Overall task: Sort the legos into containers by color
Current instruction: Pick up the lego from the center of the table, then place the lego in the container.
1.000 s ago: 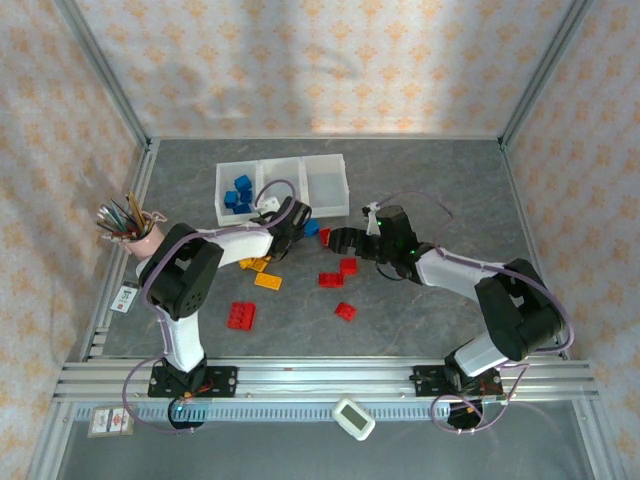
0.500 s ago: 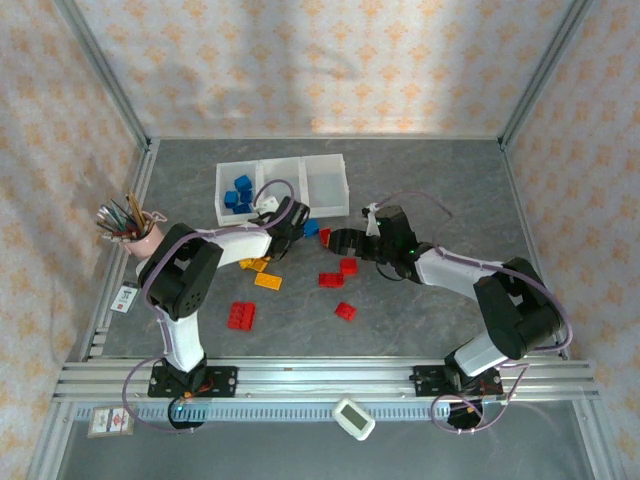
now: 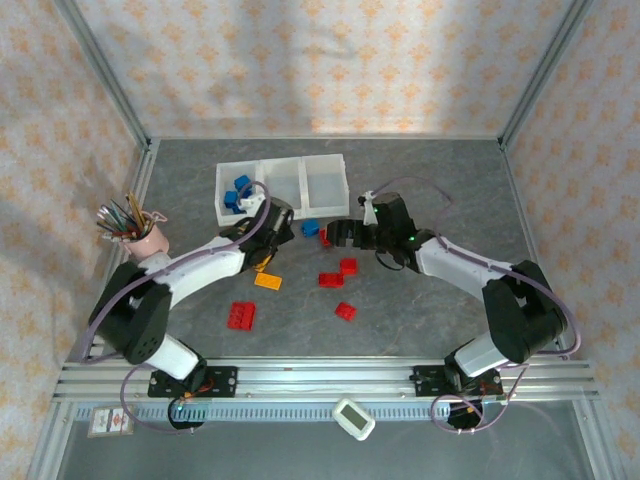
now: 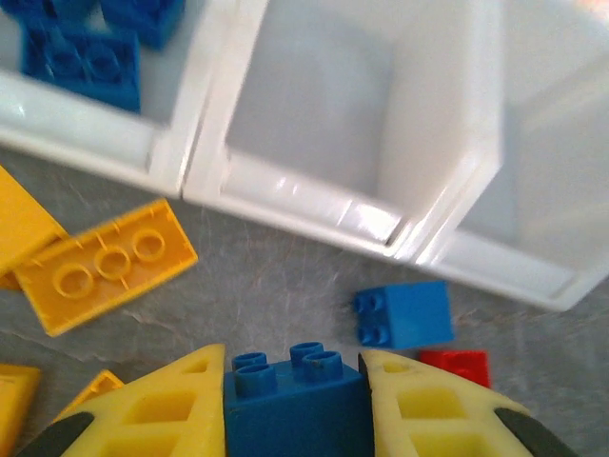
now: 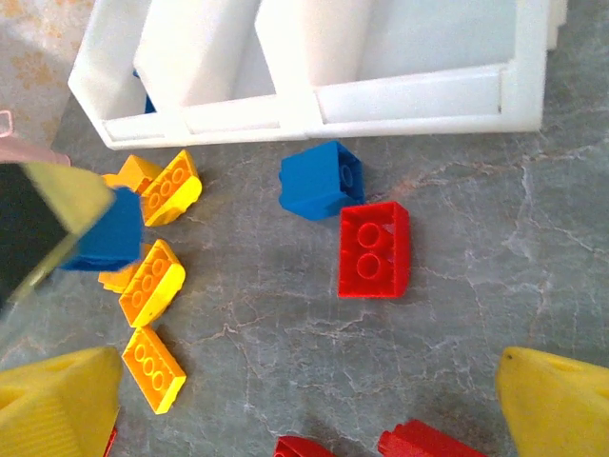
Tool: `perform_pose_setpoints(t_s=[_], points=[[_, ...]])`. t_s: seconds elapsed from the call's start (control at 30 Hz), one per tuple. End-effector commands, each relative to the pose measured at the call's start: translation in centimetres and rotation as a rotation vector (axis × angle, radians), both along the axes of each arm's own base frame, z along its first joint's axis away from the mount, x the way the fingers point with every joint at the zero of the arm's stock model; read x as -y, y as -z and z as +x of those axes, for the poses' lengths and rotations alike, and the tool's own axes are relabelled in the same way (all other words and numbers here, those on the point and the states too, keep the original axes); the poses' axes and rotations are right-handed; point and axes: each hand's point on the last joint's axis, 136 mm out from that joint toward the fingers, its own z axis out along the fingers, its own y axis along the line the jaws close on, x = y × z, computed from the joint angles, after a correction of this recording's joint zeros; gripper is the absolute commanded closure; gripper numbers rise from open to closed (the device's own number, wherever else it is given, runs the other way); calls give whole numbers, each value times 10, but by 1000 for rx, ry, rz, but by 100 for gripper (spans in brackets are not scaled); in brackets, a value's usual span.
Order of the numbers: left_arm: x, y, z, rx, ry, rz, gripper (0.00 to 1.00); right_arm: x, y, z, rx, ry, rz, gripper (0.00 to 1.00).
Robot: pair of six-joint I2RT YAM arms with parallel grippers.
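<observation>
Arms (image 3: 200,268) stretch toward the bins (image 3: 300,159), left pincer (image 4: 290,376) clamping a blue brick (image 4: 295,414), right pincer (image 5: 309,405) spread wide.

Robotics lab test cell: aluminium posts (image 3: 102,70) hung with patterned cloth walls (image 3: 320,60) enclose a grey table (image 3: 430,180), with left arm (image 3: 200,265) and right arm (image 3: 460,265) bolted to a slotted rail (image 3: 320,372).
</observation>
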Motion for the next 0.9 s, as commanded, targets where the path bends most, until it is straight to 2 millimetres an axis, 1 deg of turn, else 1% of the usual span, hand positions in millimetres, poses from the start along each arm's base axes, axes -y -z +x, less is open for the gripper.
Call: perform_pose_setpoints(t_s=[0.0, 0.07, 0.17, 0.23, 0.3, 0.4, 0.5, 0.6, 0.63, 0.7, 0.77, 0.87], points=[[-42, -29, 0, 44, -72, 125, 70, -11, -17, -3, 51, -30, -28, 0], [-58, -42, 8, 59, -94, 141, 70, -22, -18, -6, 46, -46, -13, 0], [-83, -51, 24, 64, -136, 175, 70, -38, -20, -9, 50, -62, 19, 0], [-97, -52, 39, 61, -164, 218, 70, -45, -23, -8, 52, -61, 55, 0], [-106, -52, 57, 64, -180, 229, 70, -50, -24, -5, 52, -54, 75, 0], [-116, -42, 84, 55, -182, 246, 70, -51, -23, 2, 54, -34, 71, 0], [-123, -26, 110, 8, -184, 248, 69, -52, -21, 6, 57, -28, 60, 0], [-128, -13, 130, -25, -188, 256, 67, -49, -20, 7, 66, -21, 47, 0], [-128, -10, 134, -36, -183, 252, 64, -48, -18, 7, 65, -20, 42, 0], [-127, -7, 138, -48, -177, 252, 52, -46, -19, 7, 60, -19, 39, 0], [-126, -10, 138, -40, -174, 251, 47, -43, -20, 8, 57, -17, 43, 0], [-126, -15, 132, -40, -168, 242, 40, -35, -23, 9, 51, -7, 68, 0]])
